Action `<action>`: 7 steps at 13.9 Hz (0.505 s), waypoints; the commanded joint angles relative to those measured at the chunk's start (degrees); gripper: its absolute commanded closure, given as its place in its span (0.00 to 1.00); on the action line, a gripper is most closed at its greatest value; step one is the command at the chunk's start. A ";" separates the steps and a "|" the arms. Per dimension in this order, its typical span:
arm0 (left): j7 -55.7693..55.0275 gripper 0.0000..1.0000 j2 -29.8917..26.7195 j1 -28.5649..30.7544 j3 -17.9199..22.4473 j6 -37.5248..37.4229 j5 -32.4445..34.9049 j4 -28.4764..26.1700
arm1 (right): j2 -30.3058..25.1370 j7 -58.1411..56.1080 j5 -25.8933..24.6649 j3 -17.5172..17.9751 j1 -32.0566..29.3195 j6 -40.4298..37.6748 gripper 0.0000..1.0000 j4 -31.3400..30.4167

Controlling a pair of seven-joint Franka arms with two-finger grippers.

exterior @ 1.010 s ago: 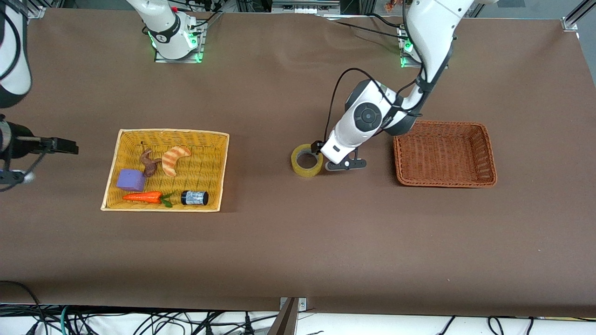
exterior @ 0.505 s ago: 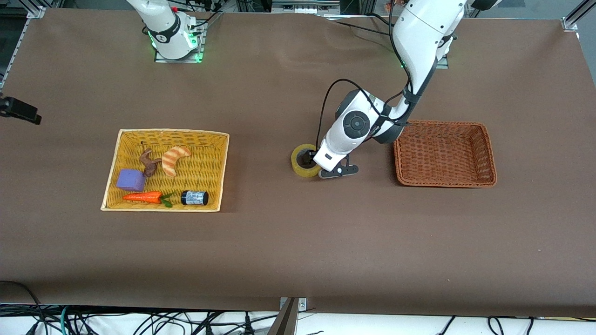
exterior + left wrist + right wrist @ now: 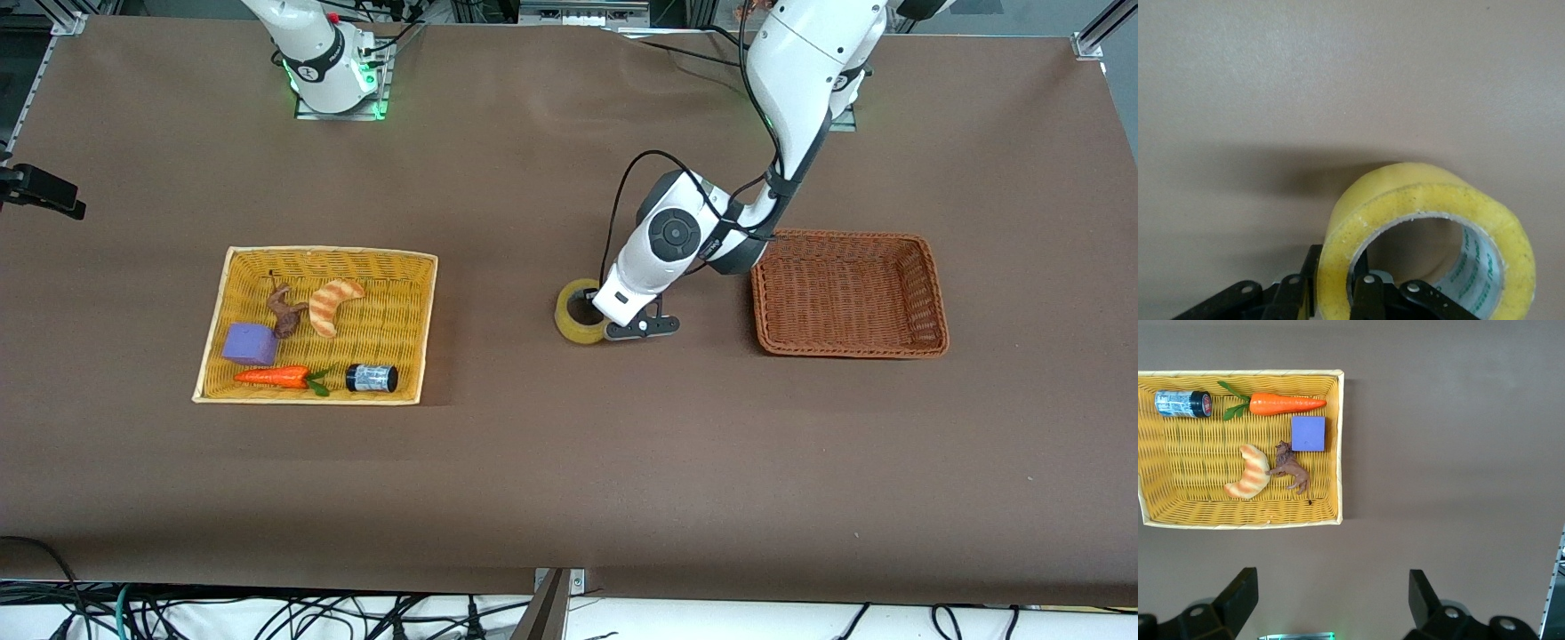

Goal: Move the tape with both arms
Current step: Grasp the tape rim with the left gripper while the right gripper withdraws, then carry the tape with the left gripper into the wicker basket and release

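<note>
Front view: tape (image 3: 576, 313) on the brown table (image 3: 569, 462), between yellow basket (image 3: 316, 324) and empty brown basket (image 3: 849, 293); left gripper (image 3: 603, 318) down at its rim.

Left wrist view: fingers (image 3: 1368, 297) straddling the tape (image 3: 1431, 220) wall, one inside the hole, one outside, closed on it.

Right wrist view: right gripper (image 3: 1331, 600) spread wide, high over the table near the basket (image 3: 1238, 447) with carrot (image 3: 1286, 404), croissant (image 3: 1249, 473), purple block (image 3: 1308, 433).

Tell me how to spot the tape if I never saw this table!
Find the bare brown table between the yellow basket and the brown basket. The left tool straddles the tape wall, one finger inside. It is the only yellowish ring with a big round hole.
</note>
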 commanded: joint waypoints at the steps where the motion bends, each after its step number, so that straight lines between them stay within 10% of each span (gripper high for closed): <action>1: 0.69 1.00 -4.17 -0.02 0.95 -4.09 1.13 -0.80 | 1.86 -1.31 1.52 -0.45 -0.01 0.30 0.00 1.82; 7: 27.45 1.00 -25.24 17.10 0.95 -19.13 1.04 -14.92 | 2.31 -0.87 1.78 -0.45 -0.01 1.08 0.00 3.15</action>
